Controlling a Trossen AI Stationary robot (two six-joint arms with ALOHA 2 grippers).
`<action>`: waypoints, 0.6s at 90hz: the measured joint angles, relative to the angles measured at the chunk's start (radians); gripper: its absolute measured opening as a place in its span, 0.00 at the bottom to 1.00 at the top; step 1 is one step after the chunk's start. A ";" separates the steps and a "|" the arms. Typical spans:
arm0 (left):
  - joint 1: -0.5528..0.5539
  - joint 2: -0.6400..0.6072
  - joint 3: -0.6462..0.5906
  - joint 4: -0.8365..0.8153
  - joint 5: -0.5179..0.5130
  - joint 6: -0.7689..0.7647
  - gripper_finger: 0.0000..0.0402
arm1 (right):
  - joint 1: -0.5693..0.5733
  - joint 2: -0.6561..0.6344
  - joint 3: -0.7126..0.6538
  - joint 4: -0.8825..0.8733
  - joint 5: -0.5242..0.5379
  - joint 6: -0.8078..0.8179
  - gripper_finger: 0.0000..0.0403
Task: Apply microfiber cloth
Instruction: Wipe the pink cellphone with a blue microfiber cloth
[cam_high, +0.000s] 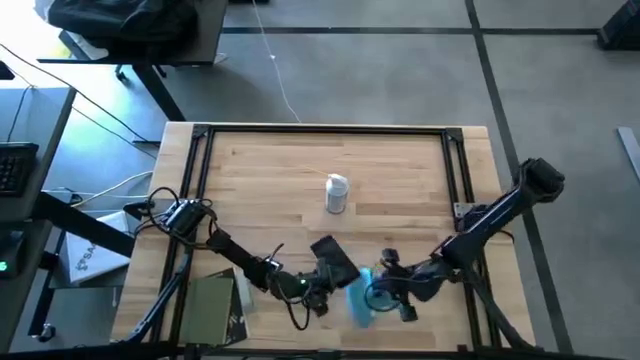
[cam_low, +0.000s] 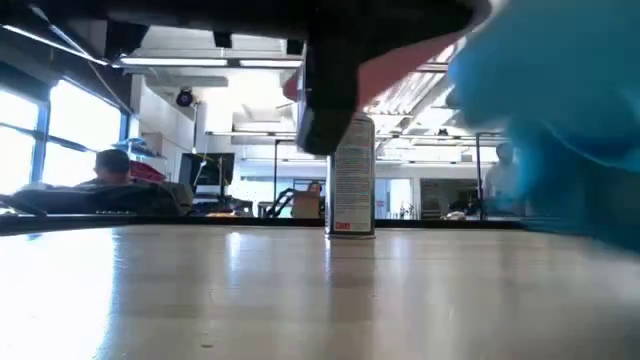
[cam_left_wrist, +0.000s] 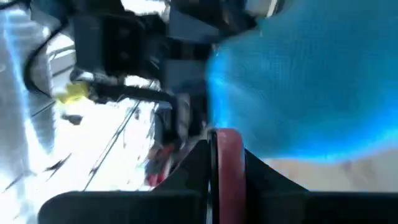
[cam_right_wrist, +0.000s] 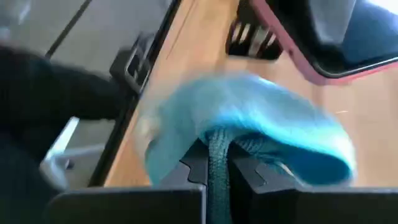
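The microfiber cloth (cam_high: 358, 300), light turquoise and bunched up, is near the table's front edge with my right gripper (cam_high: 383, 291) shut on it. Just left of it my left gripper (cam_high: 320, 287) is shut on a dark flat device with a pink rim (cam_high: 335, 262). In the low view the cloth (cam_low: 560, 90) fills the right side and the device (cam_low: 330, 90) hangs above the tabletop. Whether the cloth touches the device, I cannot tell. My left gripper pinches the device's pink rim (cam_left_wrist: 227, 155) between its two fingers, at one edge. The device is lifted clear of the table and tilted. My right gripper pinches a bunched fold of the cloth (cam_right_wrist: 217, 152) between its two fingers. The rest of the cloth (cam_right_wrist: 261, 118) bulges out beyond the fingertips in a rounded wad.
A white spray can (cam_high: 337, 192) stands upright in the middle of the table. An olive-green flat box (cam_high: 210, 310) lies at the near left corner. Dark metal rails (cam_high: 200, 150) frame the tabletop. The far half of the wooden table (cam_high: 300, 160) is bare except for the spray can.
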 joint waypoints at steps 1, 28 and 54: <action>-0.002 0.001 0.000 0.002 -0.004 0.007 0.04 | 0.004 -0.001 0.000 -0.007 0.014 0.005 0.00; -0.019 0.005 -0.002 0.038 -0.009 -0.002 0.04 | 0.031 0.069 -0.002 -0.094 0.210 0.042 0.00; -0.021 0.006 -0.002 0.175 0.035 -0.130 0.04 | 0.025 0.160 -0.001 -0.024 0.390 -0.139 0.25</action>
